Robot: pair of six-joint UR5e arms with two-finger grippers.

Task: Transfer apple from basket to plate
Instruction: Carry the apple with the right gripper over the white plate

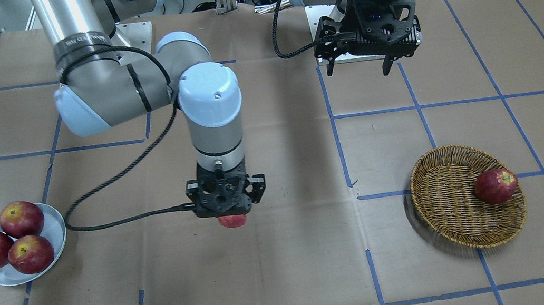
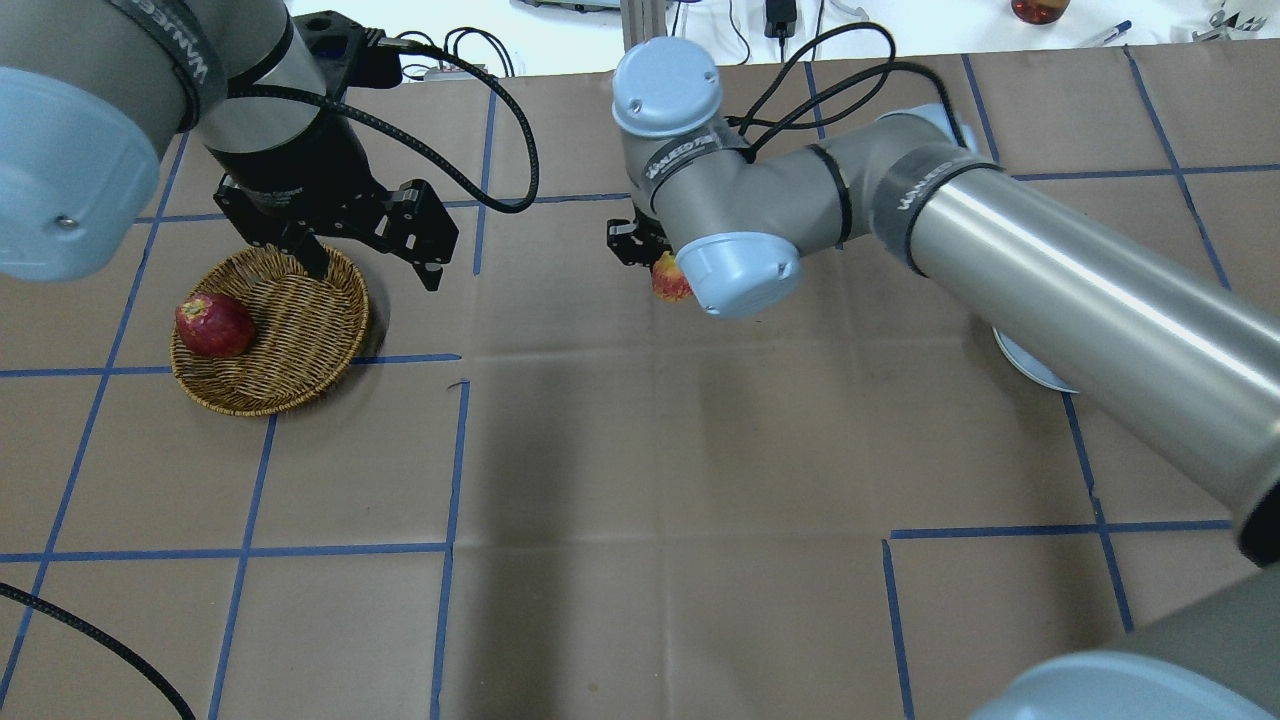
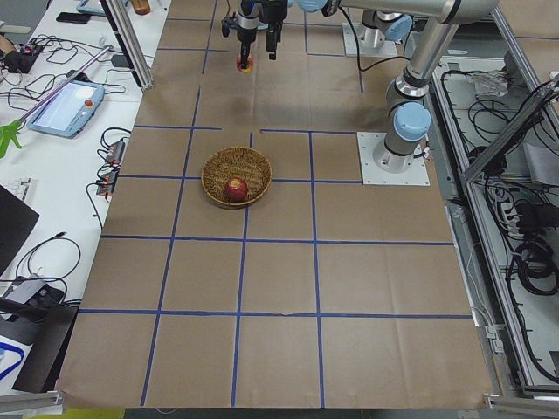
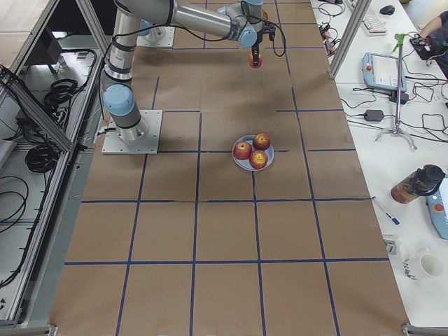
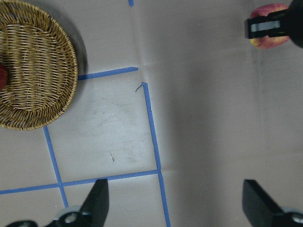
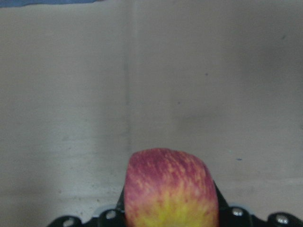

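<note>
Clamping the apple (image 6: pixel 171 189) by its sides mid-frame, the right gripper (image 1: pixel 231 215) should squeeze firmly but gently, since it looks hard and slippery, while the left gripper (image 1: pixel 359 68) hangs spread apart.

In the front view we see the basket (image 1: pixel 444 203) at the lower right of the counter (image 1: pixel 289 277), with a lone apple (image 1: pixel 495 186) inside it by the right rim. The plate (image 1: pixel 57 230) sits at the lower left, and three apples (image 1: pixel 20 218) lie on it. In the middle, the right claw (image 1: pixel 230 214) holds the apple (image 1: pixel 233 222) above the counter. The left claw (image 1: pixel 358 68) hangs at the upper right.
</note>
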